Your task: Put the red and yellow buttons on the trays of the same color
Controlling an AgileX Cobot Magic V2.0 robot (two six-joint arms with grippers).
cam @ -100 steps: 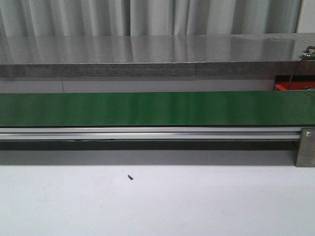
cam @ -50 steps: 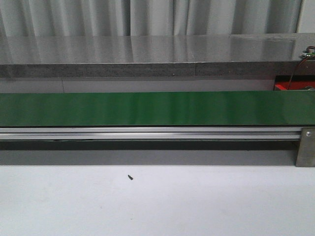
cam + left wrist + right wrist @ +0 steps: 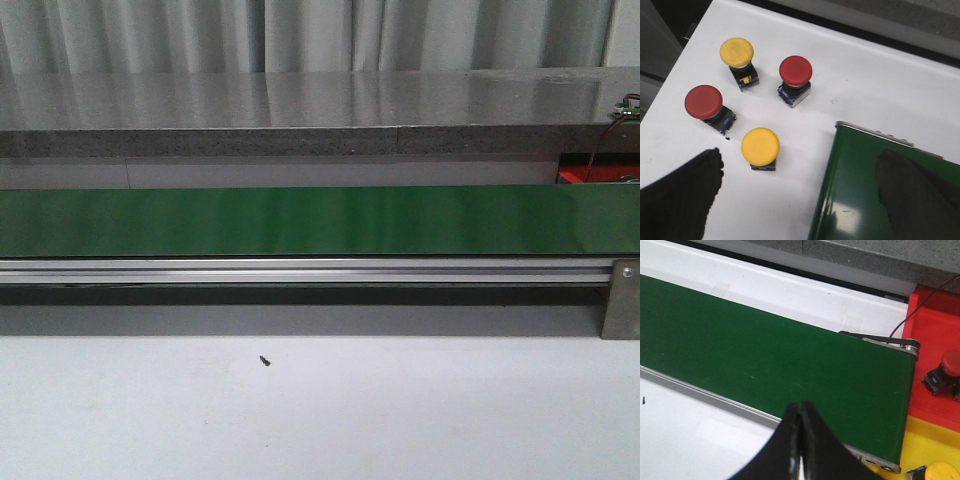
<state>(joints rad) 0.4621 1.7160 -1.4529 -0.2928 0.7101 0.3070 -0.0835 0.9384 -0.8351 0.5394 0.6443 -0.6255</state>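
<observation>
Left gripper (image 3: 795, 200), jaws spread and empty, above four buttons on the white counter (image 3: 850, 75); nearest is a yellow button (image 3: 760, 146). Right gripper (image 3: 801, 440), jaws closed and empty, over the green conveyor belt (image 3: 765, 360). Risk: crowded neighbours get knocked during descent. Front view unchanged from earlier.

A: Can you read any lettering, numbers or brand marks anywhere?

B: None. The green conveyor belt (image 3: 300, 221) is plain, and the caps of the red buttons (image 3: 795, 69) and yellow buttons (image 3: 760, 145) are blank.

A: The trays?

B: The red tray (image 3: 935, 347) and the yellow tray (image 3: 925, 445) show no label either.
</observation>
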